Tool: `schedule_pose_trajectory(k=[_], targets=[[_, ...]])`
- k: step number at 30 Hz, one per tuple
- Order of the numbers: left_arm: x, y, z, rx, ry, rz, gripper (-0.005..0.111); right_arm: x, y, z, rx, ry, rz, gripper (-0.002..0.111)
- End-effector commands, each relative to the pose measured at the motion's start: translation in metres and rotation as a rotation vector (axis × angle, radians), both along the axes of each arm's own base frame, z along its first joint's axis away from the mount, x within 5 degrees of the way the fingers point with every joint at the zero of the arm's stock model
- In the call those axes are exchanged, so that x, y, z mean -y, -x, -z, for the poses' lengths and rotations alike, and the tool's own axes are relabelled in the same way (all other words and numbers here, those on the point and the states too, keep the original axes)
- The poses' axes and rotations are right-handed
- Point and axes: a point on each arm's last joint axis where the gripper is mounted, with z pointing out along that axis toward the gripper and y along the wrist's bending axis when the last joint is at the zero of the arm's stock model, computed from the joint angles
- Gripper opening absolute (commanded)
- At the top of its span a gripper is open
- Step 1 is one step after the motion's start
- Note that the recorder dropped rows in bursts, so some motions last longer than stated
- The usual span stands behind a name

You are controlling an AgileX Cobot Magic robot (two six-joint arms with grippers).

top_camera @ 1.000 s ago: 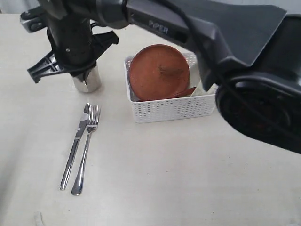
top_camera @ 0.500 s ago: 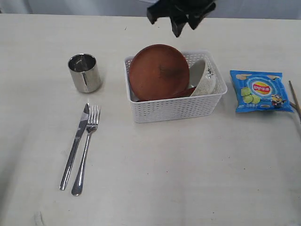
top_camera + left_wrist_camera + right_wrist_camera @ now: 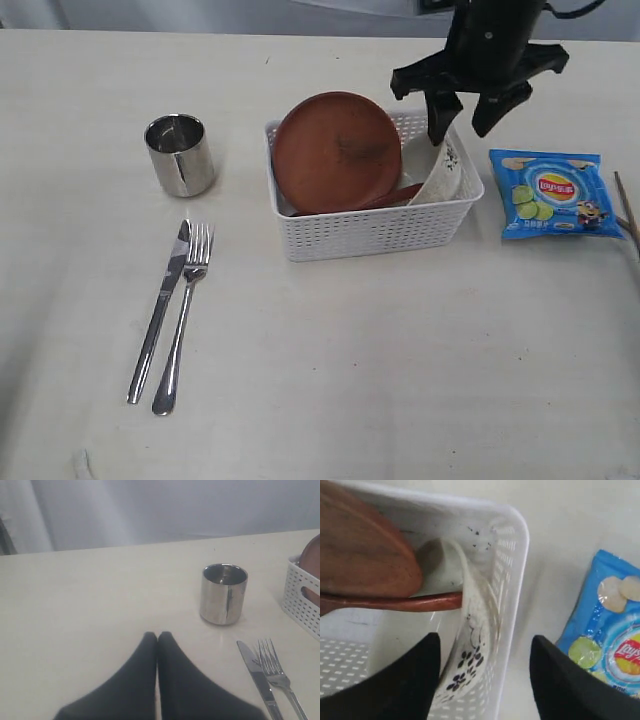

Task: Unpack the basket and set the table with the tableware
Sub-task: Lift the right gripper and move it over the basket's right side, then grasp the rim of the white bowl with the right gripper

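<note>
With the right gripper (image 3: 459,130) held half open and empty over the white floral-marked bowl (image 3: 446,168), stood on edge at the 3 o'clock end of the white perforated plastic basket (image 3: 370,236), the basket's wall could be pinched if a finger is lowered outside it.

We see a matte black right claw (image 3: 460,128) with two tapered fingers (image 3: 437,118), and a matching black left claw (image 3: 158,638).

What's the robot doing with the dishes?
It is unpacking a basket to set the table. The right gripper hangs open over the bowl, which leans in the basket beside the plate. The cup, knife and fork are already out on the table. The left gripper is shut, holding nothing.
</note>
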Motion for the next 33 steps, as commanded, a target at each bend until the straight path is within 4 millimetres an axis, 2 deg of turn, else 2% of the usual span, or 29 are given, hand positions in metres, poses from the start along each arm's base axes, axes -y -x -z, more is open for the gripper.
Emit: schedule_pose_trajectory(k=[1,7,13,20,24,27,32,33], targets=[[0.0,0.0,0.0,0.007,0.008,0.005,0.0,0.021,0.01,0.01,-0.057,0.028,0.013,0.052],[0.0,0.0,0.0,0.007,0.008,0.005,0.0,0.023,0.02,0.008,-0.073,0.017,-0.006,0.052],[0.0,0.0,0.0,0.007,0.008,0.005,0.0,0.003,0.027,0.008,-0.099,-0.053,0.0,0.052],[0.0,0.0,0.0,0.007,0.008,0.005,0.0,-0.018,0.031,0.031,-0.145,0.006,-0.03,0.052],[0.0,0.0,0.0,0.007,0.008,0.005,0.0,-0.023,0.032,0.036,-0.153,0.025,-0.022,0.051],[0.0,0.0,0.0,0.007,0.008,0.005,0.0,-0.02,0.03,0.036,-0.139,0.058,-0.01,0.039],[0.0,0.0,0.0,0.007,0.008,0.005,0.0,-0.014,0.028,0.036,-0.112,0.118,-0.013,-0.001],[0.0,0.0,0.0,0.007,0.008,0.005,0.0,-0.014,0.027,0.036,-0.108,0.126,-0.008,0.0]])
